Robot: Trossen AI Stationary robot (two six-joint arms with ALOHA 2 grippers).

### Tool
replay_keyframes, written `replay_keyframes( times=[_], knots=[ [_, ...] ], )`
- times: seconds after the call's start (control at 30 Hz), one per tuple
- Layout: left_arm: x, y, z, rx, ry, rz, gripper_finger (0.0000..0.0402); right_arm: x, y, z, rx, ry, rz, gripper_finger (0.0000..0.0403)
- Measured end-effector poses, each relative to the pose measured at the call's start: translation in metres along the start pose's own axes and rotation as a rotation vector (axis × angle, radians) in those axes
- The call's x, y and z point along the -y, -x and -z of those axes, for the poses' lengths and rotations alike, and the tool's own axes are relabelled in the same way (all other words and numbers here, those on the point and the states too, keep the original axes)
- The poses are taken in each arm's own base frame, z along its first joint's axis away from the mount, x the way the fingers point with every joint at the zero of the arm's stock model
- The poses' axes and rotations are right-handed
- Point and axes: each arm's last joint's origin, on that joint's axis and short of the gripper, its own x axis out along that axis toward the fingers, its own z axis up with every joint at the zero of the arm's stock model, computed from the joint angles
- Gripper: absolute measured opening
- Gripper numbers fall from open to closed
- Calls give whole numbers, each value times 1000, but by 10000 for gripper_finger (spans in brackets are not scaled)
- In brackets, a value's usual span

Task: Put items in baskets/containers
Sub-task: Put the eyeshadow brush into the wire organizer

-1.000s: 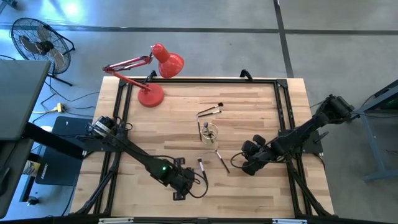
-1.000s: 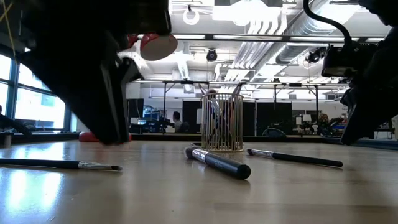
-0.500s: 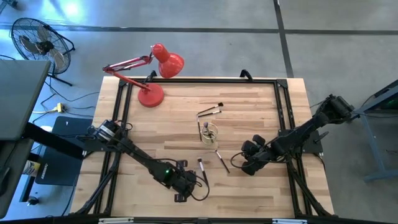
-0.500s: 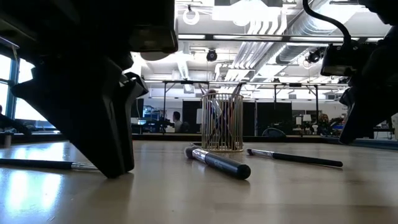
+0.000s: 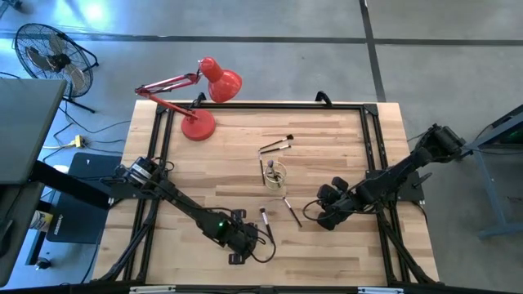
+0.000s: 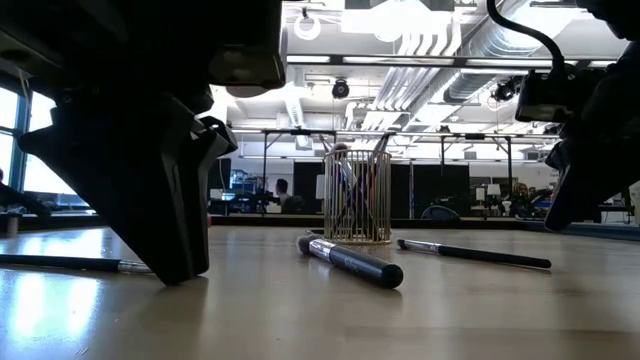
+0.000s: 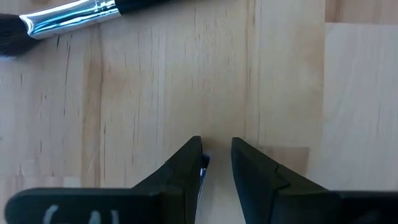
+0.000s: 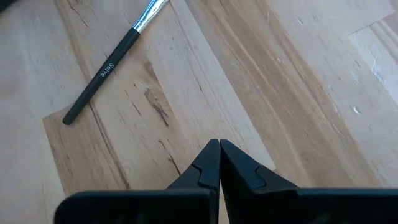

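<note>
Brushes already stand in the wire cup [image 6: 357, 196] at mid-table, so the sorting is partly done, though their number cannot be read. Several makeup brushes still lie on the wooden table [image 5: 343, 135]: two beyond the cup [image 5: 276, 146], one beside it, one thin brush [image 5: 292, 210] near the right gripper [image 5: 324, 219], and a thick brush [image 5: 265, 216] just by the left gripper [image 5: 239, 255]. Left jaws sit low at the table, parted by a narrow gap, pinching nothing. Right jaws are pressed together, empty, waiting.
</note>
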Motion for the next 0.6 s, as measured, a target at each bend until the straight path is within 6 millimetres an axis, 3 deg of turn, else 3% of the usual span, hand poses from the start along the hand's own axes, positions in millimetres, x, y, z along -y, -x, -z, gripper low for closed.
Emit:
replay_keyframes(
  times=[0.47, 0.6],
  knots=[
    [-1, 0, 2, -28, -3, 0, 86, 0, 0, 0, 12, 1, 8, 2],
    [-1, 0, 2, -28, -4, 0, 51, 0, 0, 0, 16, 2, 10, 5]
  ],
)
